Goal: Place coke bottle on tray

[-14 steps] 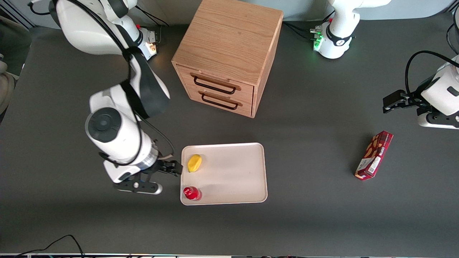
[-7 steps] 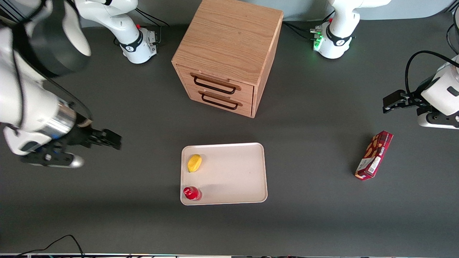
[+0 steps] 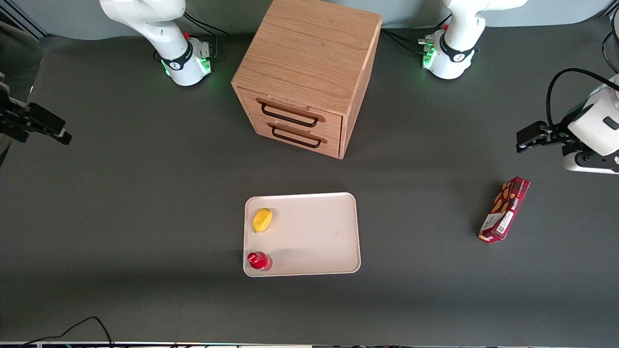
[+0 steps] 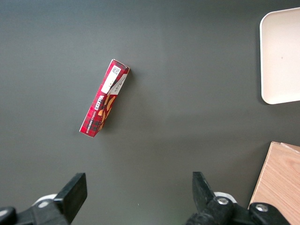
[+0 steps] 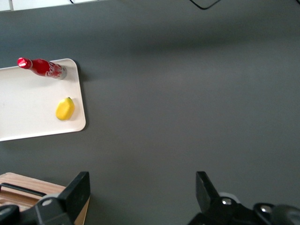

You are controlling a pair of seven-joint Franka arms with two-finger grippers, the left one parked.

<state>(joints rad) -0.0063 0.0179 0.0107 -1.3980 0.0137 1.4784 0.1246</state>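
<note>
Pincer [image 3: 43, 129] has pulled back to working arm's end of bench, fingers apart, empty. We see coke bottle [image 3: 259, 261] upright at tray [image 3: 333, 232] corner rim; nudge could tip it off.

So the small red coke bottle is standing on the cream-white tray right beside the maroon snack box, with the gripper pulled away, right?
Not quite: beside the small red coke bottle on the cream-white tray lies a yellow lemon-shaped object, as the front view shows. The maroon snack box lies on the table. The open gripper is clear.
</note>
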